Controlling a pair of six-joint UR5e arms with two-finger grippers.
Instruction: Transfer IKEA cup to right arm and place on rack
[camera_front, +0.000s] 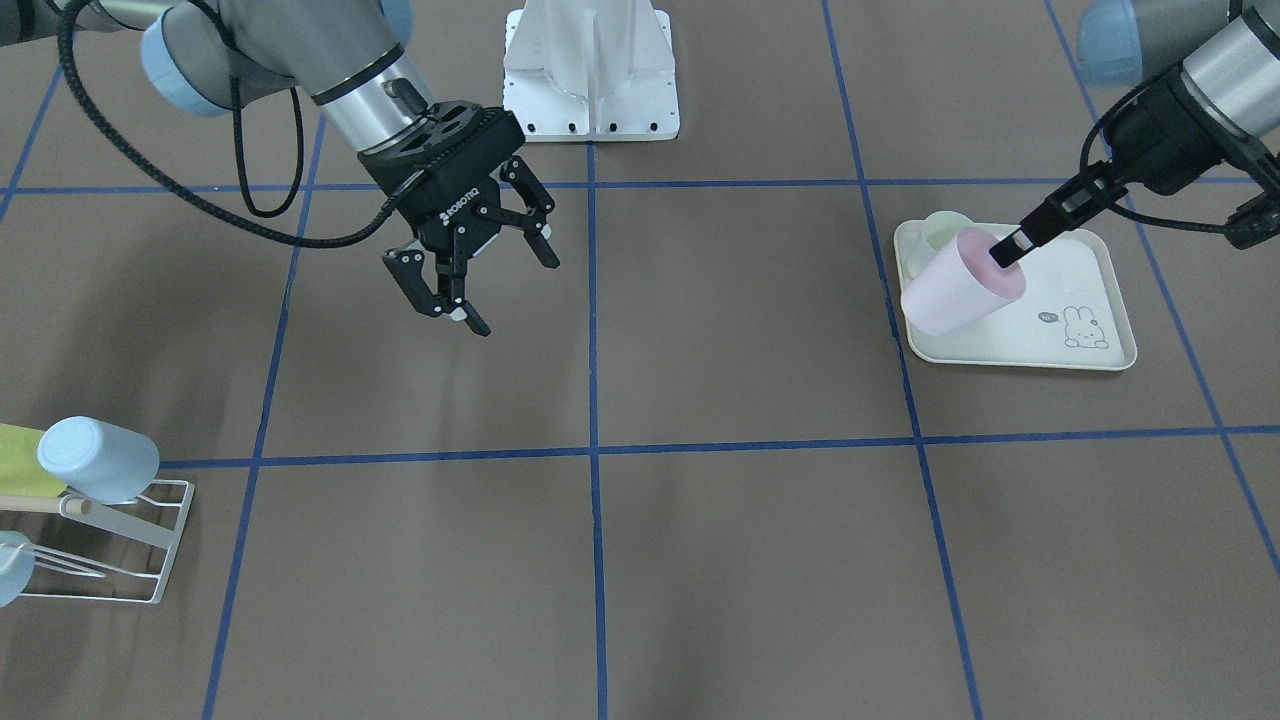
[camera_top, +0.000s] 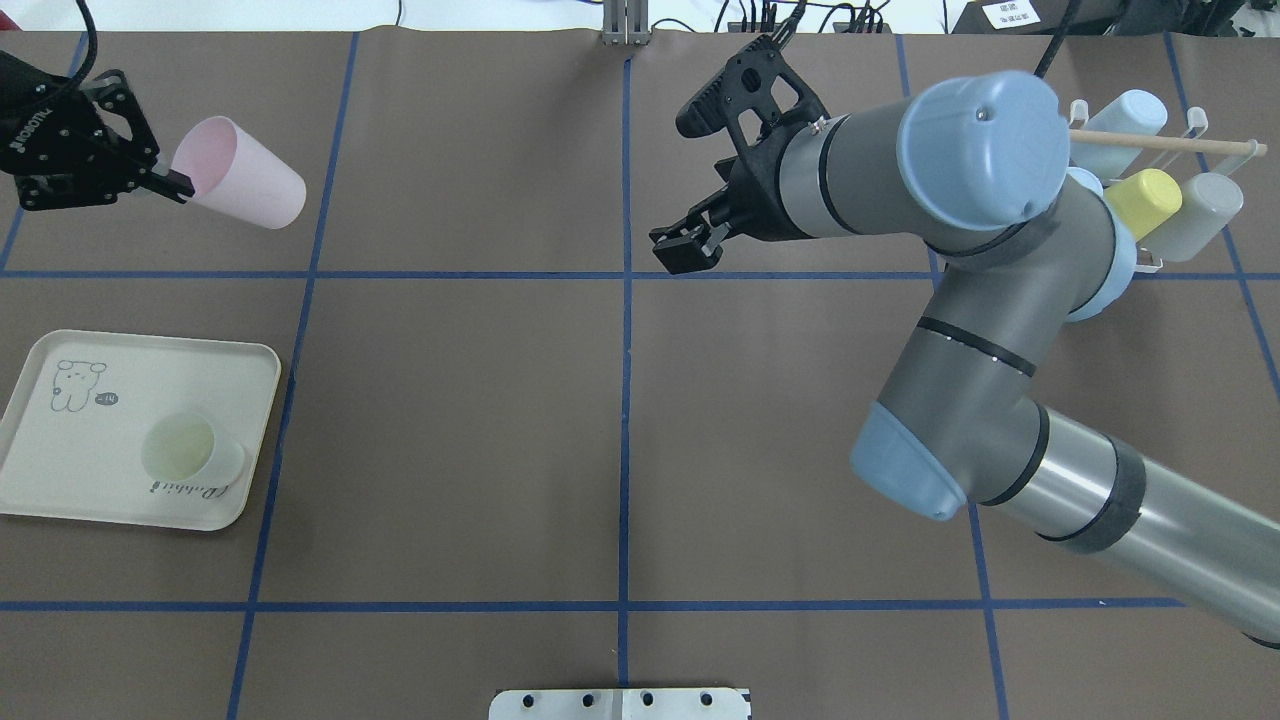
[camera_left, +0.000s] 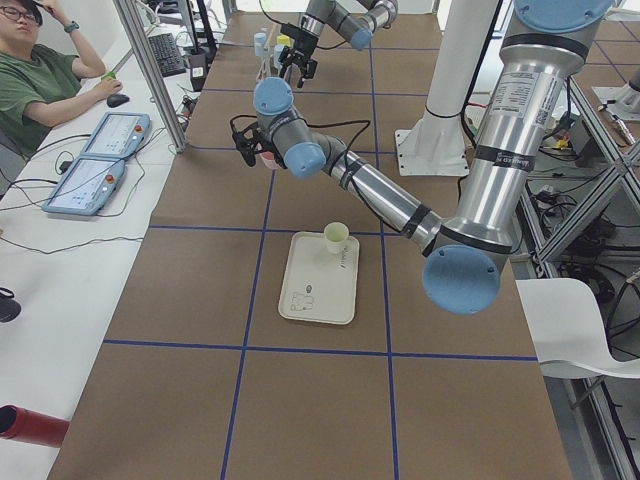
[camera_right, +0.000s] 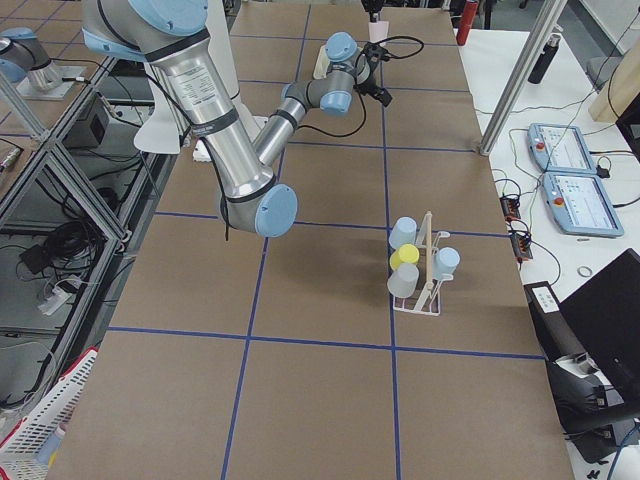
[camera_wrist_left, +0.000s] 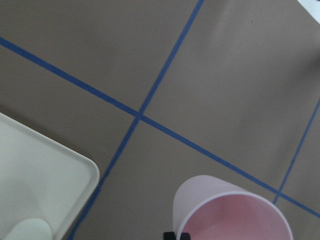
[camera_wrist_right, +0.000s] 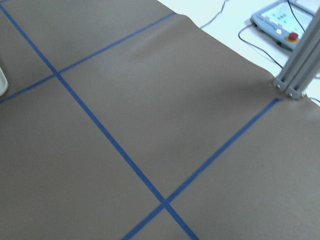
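The IKEA cup (camera_front: 955, 285) is pale pink and hangs tilted on its side clear of the tray. My left gripper (camera_front: 1008, 252) is shut on its rim, one slim finger inside the mouth. From overhead the cup (camera_top: 240, 185) is at the far left, held by the left gripper (camera_top: 180, 185). The left wrist view shows the cup's open mouth (camera_wrist_left: 235, 212). My right gripper (camera_front: 512, 296) hangs open with nothing in it over the table's middle, well apart from the cup. The white wire rack (camera_front: 150, 540) with its wooden dowel stands at the far right (camera_top: 1190, 130).
A cream rabbit tray (camera_top: 60, 470) holds a pale green cup (camera_top: 190, 450). Light blue, yellow and grey cups hang on the rack (camera_right: 425, 290). A white mount base (camera_front: 590, 80) sits at the robot's side. A person (camera_left: 40, 80) sits at a desk beyond the table.
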